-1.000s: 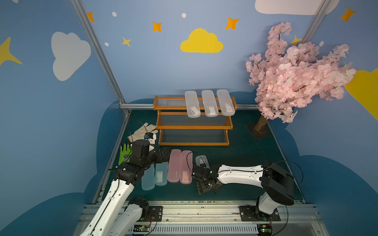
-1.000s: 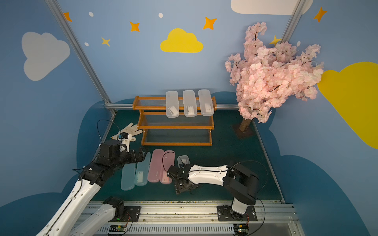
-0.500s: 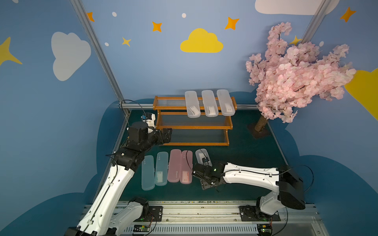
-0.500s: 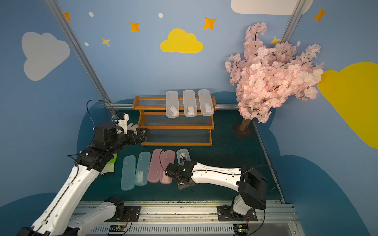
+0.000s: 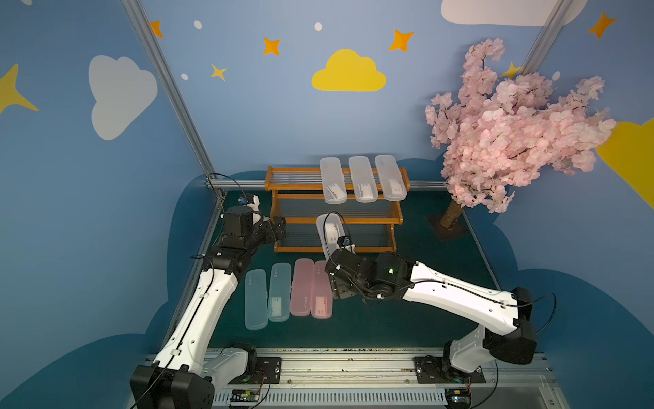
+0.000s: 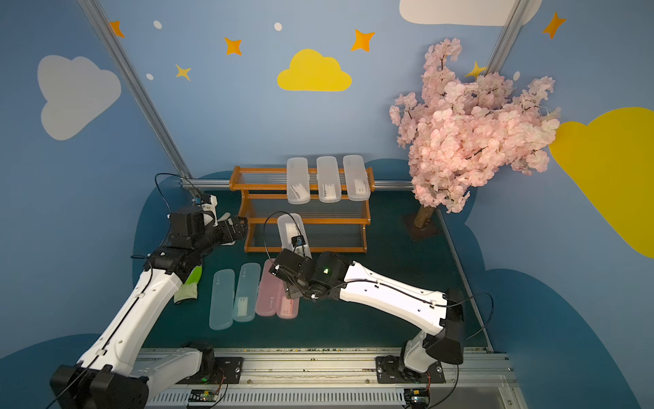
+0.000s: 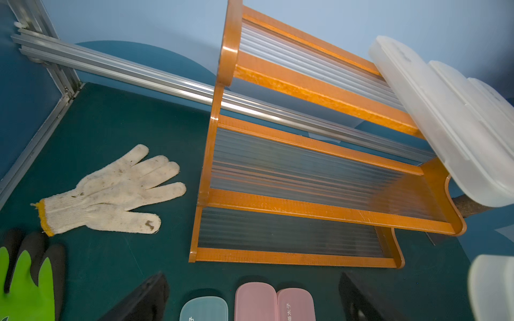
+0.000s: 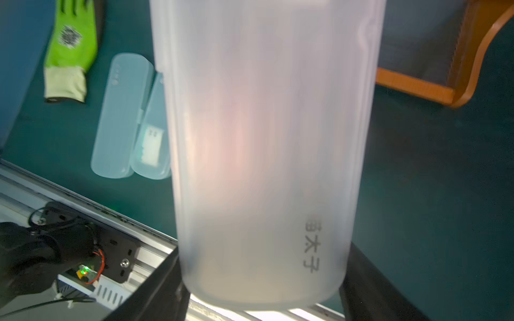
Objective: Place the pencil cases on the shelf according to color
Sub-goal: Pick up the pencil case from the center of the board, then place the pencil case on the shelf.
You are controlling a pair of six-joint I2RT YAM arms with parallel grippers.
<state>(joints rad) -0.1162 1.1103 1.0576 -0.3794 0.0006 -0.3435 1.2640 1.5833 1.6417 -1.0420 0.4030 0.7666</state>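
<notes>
Rising from the mat, the frosted case is now hanging mid-frame, gripped by the right gripper, its arm stretching from lower right; the left gripper is gaping empty.

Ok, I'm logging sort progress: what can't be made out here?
Right gripper: jaws mostly behind the held frosted case, right wrist view; under the right arm, both top views.
One pink case: partly under that arm, both top views.
Left gripper: jaws cut by the frame edge, left wrist view.
</notes>
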